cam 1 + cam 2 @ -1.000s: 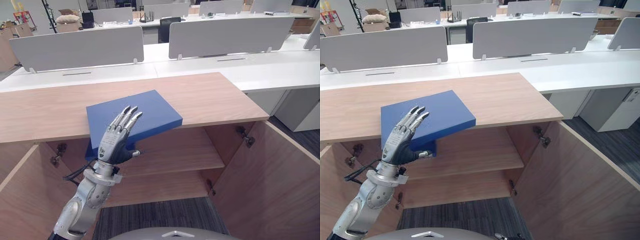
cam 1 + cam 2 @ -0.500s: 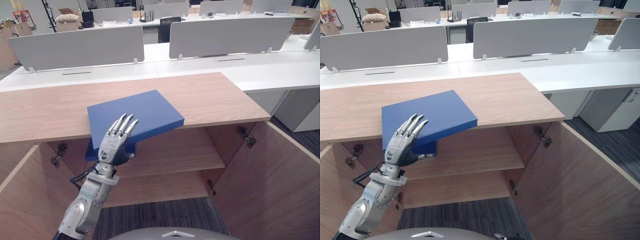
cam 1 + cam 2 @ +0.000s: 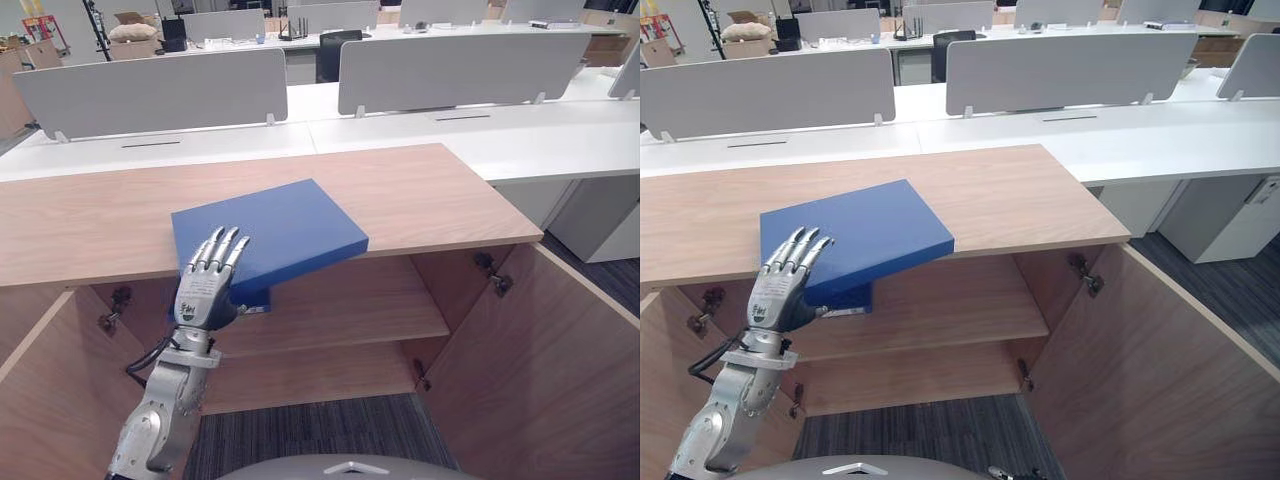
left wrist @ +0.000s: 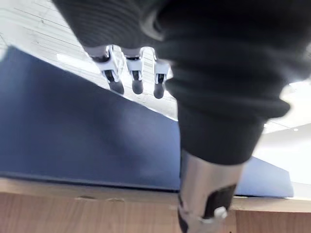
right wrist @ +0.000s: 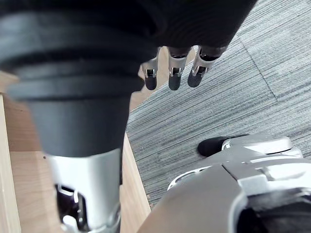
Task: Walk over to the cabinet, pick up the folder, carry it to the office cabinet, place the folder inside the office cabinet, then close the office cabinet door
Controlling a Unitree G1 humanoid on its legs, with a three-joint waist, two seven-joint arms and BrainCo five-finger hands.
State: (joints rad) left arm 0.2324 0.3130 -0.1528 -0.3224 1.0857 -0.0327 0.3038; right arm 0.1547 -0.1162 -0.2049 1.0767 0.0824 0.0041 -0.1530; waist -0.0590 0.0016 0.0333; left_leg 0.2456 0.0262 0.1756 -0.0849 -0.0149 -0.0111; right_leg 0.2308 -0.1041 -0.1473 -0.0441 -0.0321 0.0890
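Left hand had slid toward the robot's left along the near edge of the folder since a second ago. The folder itself hadn't shifted.

Left eye: the folder lay flat on the cabinet top, turned at an angle, with its near-left corner hanging past the front edge. The hand's fingers were straight and spread apart, lying over that corner. The thumb stuck out sideways below the overhang; couldn't tell if it touched. Both doors stood open, the left door and the right door. The inner shelf showed behind the hand. The folder sat on top of the cabinet, not in a compartment.

Right eye: same layout. White desks with grey dividers stood behind the cabinet.

Left wrist: straight fingers showed above the folder's blue face, dark tips near the surface. Contact wasn't clear. The wood front edge ran under the folder.

Right wrist: right hand hung over grey carpet beside a wood panel, fingers loosely extended, holding nothing.
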